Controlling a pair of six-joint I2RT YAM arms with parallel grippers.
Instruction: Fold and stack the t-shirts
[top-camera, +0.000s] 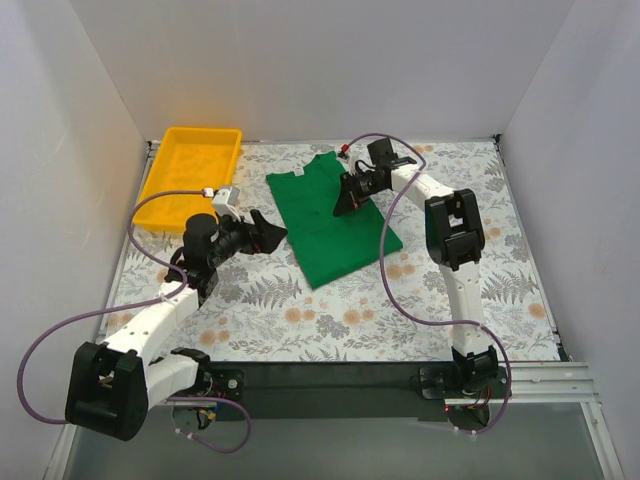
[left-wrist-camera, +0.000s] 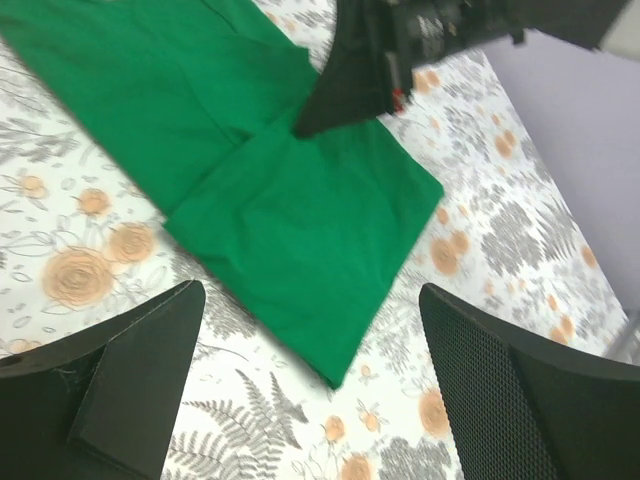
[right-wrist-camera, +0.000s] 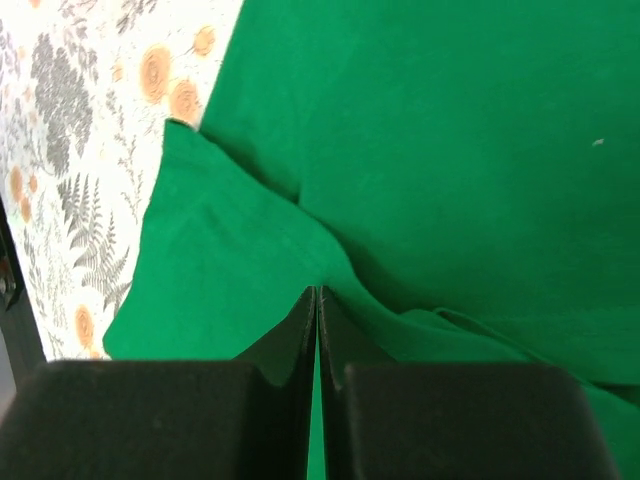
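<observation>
A shallow yellow plastic tray (top-camera: 195, 165) lies at the far left corner of the table with the flower-and-fern pattern (top-camera: 300, 310). Just near of it, the left gripper (top-camera: 272, 228) hangs over the table, close to the left edge of the cloth but apart from it. In the left wrist view this gripper (left-wrist-camera: 312, 295) is released, its two black fingers (left-wrist-camera: 130, 370) standing wide apart above the pattern.

The plain bright green short-sleeved t-shirt (top-camera: 325, 225) lies flat around the middle of the table, toward the far side, collar to the far end and one side turned over onto its body.

The right gripper (top-camera: 348, 200) points down onto the shirt's right part. In the right wrist view its fingers (right-wrist-camera: 270, 345) are clenched together on a small ridge of the green cloth (right-wrist-camera: 450, 130), and creases run out from the tips.
</observation>
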